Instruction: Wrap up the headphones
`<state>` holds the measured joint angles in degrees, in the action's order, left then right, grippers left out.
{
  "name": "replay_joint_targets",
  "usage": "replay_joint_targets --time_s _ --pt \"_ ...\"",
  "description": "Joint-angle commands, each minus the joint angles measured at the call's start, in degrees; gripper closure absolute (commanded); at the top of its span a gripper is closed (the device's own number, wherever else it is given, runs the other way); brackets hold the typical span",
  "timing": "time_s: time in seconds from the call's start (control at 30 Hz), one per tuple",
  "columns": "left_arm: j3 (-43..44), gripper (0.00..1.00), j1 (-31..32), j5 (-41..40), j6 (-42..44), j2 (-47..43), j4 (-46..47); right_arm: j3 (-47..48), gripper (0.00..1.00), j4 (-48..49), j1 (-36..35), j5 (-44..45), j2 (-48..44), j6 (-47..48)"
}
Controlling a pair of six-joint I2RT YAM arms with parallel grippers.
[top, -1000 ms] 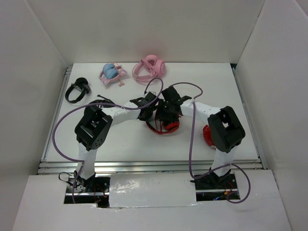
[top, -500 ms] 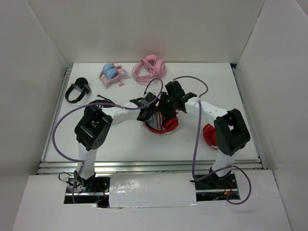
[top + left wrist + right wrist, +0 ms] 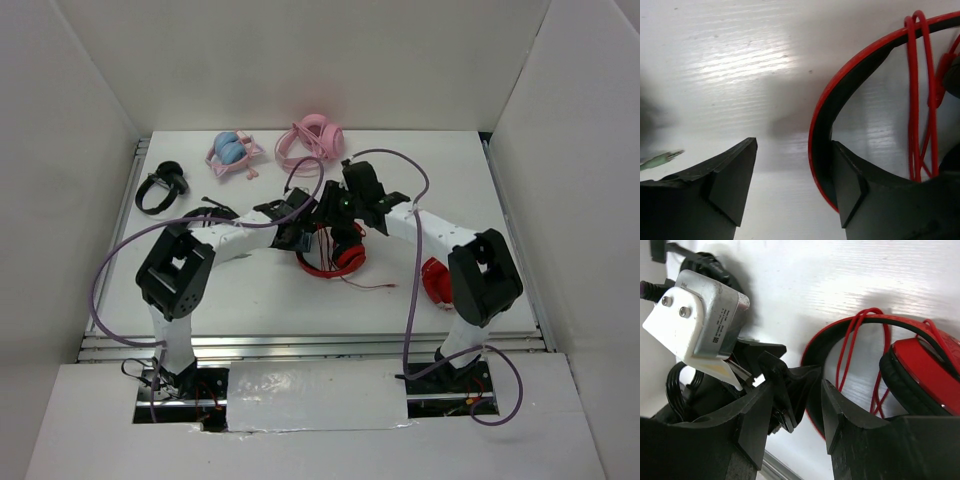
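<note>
The red headphones (image 3: 338, 260) with black lining lie mid-table, and their thin red cable (image 3: 378, 286) trails off to the right. Loops of cable (image 3: 914, 100) cross the headband (image 3: 821, 120). My left gripper (image 3: 305, 240) (image 3: 793, 150) is open. The headband rests against the inner side of its right finger (image 3: 850, 185), and the left finger stands well apart over bare table. My right gripper (image 3: 335, 228) (image 3: 796, 390) is open too, straddling the headband (image 3: 815, 347) and one finger of the left gripper. A red ear cup (image 3: 925, 370) sits to its right.
Pink headphones (image 3: 312, 140) and a blue-and-pink pair (image 3: 232, 152) lie at the back. Black headphones (image 3: 160, 186) are at the far left. Another red pair (image 3: 432, 282) sits by the right arm. A green jack plug (image 3: 662, 159) lies left of the left gripper. White walls enclose the table.
My left gripper has opened and let go of the headband. The right gripper has moved toward the back and now stands over the headband. The headphones have settled on the table, a loose cable end trailing right.
</note>
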<state>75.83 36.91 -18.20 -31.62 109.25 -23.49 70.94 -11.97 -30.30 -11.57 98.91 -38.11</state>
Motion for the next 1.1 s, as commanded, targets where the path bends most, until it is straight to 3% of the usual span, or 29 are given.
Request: replay_joint_targets --time_s 0.0,0.2,0.27,0.33,0.37,0.4,0.73,0.87,1.07 --pt "-0.51 0.26 -0.26 -0.97 0.15 -5.89 0.46 2.01 0.5 2.21 -0.28 0.94 -1.35 0.58" --pt "-1.65 0.18 -0.43 -0.35 0.15 -10.55 1.07 1.22 0.46 2.91 0.16 0.94 -4.68 2.24" --pt "-2.09 0.14 -0.43 0.0 0.33 -11.6 1.42 -1.23 0.4 3.79 1.03 0.59 -8.88 3.56" --pt "-2.09 0.08 -0.61 -0.09 0.33 -12.92 1.43 -5.27 0.3 4.14 1.56 0.33 -14.41 6.45" --pt "-2.18 0.05 -0.78 -0.09 0.24 -13.97 1.42 -6.76 0.2 3.88 1.65 0.76 -16.36 7.6" --pt "-2.53 0.01 -1.13 0.18 0.24 -14.59 1.42 -9.91 0.01 2.58 1.74 2.59 -20.47 9.0" --pt "-15.52 0.01 -9.3 2.81 -4.42 -31.79 3.53 -31.29 0.0 -17.99 -2.47 17.53 -42.47 0.86" --pt "-21.07 0.01 -11.85 3.78 -6.44 -37.52 3.53 -34.63 0.0 -23.09 -4.76 22.81 -43.55 -4.25" --pt "-24.33 0.01 -13.96 4.13 -6.27 -40.87 2.13 -33.5 0.0 -25.04 -5.2 27.92 -34.59 -2.77"
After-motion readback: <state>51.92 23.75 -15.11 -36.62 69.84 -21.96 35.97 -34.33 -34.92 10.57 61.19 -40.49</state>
